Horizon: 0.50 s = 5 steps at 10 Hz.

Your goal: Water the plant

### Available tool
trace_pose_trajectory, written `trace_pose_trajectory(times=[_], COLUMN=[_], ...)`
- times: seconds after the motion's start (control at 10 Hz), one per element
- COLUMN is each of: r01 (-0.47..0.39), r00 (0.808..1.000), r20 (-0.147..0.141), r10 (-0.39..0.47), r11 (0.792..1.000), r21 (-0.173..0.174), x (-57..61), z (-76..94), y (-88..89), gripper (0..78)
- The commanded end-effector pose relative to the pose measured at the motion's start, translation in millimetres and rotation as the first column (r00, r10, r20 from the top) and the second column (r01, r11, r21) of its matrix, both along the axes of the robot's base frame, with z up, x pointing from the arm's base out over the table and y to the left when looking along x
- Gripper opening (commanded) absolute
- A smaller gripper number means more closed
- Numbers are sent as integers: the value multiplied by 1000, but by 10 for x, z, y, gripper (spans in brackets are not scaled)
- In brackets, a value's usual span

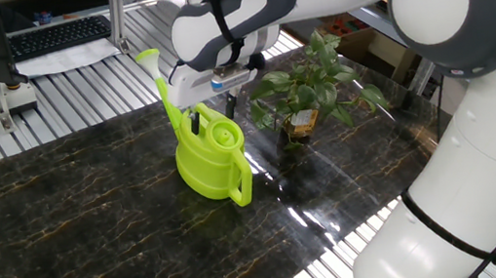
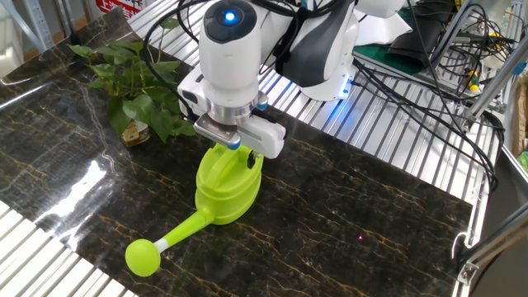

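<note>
Green plant (image 1: 307, 86) upright in pot, stems sprawling sideways, beside watering can (image 2: 224, 186).

Dark marble-look table (image 1: 64, 226) with gold veins, pretty glossy, sitting on ribbed metal slats (image 2: 396, 148). There's a keyboard (image 1: 60, 34) behind it and cables (image 2: 462, 49) tangled off to the side.

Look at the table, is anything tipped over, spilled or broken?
Nothing stands out. The watering can stands upright on the dark table, with no water spilled around it. The plant sits upright in its pot beside the can, leaves sprawling. The gripper is right at the can's top.
</note>
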<state>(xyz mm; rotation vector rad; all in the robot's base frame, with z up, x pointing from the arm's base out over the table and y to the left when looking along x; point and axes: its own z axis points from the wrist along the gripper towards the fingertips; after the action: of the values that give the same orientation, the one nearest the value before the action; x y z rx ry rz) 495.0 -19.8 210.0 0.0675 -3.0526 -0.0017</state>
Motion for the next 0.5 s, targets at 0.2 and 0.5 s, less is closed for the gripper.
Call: trace_pose_trajectory(times=[0.2, 0.5], r01=[11, -6], r00=[1000, 1000], r20=[8, 6], r10=[-11, 6], r11=[1000, 1000], r21=[7, 22], x=[13, 72], z=[-55, -22], y=[-4, -6], gripper=[774, 774])
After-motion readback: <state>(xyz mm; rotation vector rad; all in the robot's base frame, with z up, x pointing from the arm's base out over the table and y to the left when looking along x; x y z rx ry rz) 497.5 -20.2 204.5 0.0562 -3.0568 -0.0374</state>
